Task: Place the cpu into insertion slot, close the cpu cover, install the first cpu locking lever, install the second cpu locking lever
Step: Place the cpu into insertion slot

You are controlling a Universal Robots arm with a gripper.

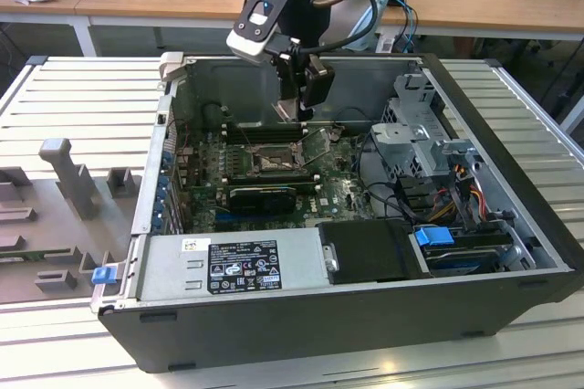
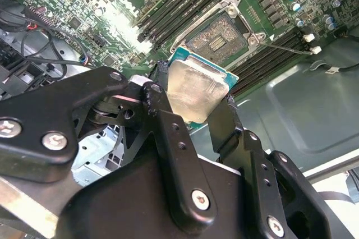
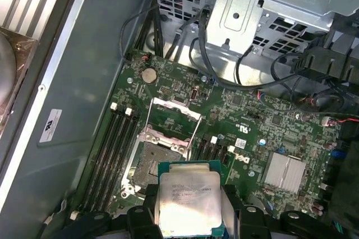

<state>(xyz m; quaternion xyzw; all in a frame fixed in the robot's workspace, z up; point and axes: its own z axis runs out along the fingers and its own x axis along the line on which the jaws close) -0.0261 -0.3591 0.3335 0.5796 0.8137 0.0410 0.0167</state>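
Note:
My gripper [image 1: 299,113] hangs inside the open computer case, shut on the cpu [image 3: 189,202]. The cpu is a flat square chip with a pale metal top and a green edge, and it sits between the two black fingers [image 2: 162,104] in both wrist views. It hovers a little above the motherboard, close beside the insertion slot [image 3: 152,166], not in it. The slot [image 2: 219,32] lies bare, with a grey-tan centre. The cpu cover [image 3: 175,118], a thin silver frame, is flipped open away from the slot. In the exterior view the slot [image 1: 271,162] lies below and slightly towards that view's left of the gripper.
Long black memory slots [image 3: 112,149] flank the socket. A metal drive cage [image 1: 420,129] with cables [image 3: 224,65] stands at the exterior view's right. The power supply [image 1: 228,266] lies along the case's front. A silver heatsink [image 3: 286,170] sits on the board. The case walls [image 1: 511,161] enclose everything.

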